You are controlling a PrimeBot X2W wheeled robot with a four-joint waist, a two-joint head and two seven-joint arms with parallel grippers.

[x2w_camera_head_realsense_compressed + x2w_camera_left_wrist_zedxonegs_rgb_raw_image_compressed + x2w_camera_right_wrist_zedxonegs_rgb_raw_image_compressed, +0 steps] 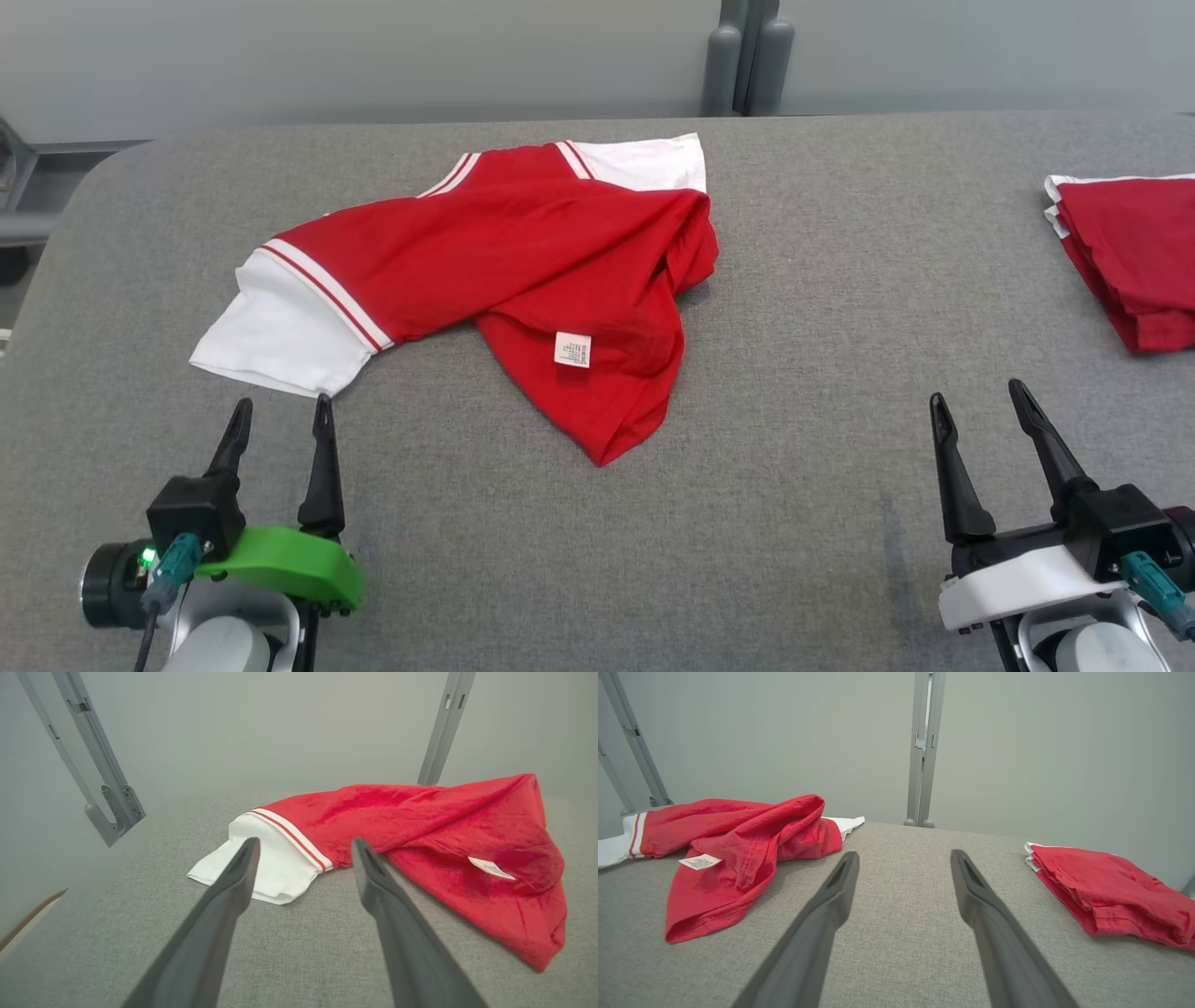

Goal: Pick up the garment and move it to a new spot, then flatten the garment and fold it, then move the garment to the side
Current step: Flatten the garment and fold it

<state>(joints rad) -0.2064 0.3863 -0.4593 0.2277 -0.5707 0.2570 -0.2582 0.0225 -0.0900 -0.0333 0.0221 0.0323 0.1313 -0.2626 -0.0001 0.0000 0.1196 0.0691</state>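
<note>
We see a wide grey fabric-covered table (pixel 794 485), and on its middle, toward the far edge, lies the crumpled red T-shirt with white, red-striped sleeves (pixel 523 252). One white sleeve is spread toward the near left and a red corner points toward us. At the table's right edge rests a folded red garment (pixel 1134 252), well apart from the shirt. Our left gripper (pixel 285 403) sits with its fingers spread and empty, tips just beside the white sleeve. Our right gripper (pixel 977 392) is likewise released over bare table. A small white label (pixel 572 349) shows on the shirt's red cloth.
</note>
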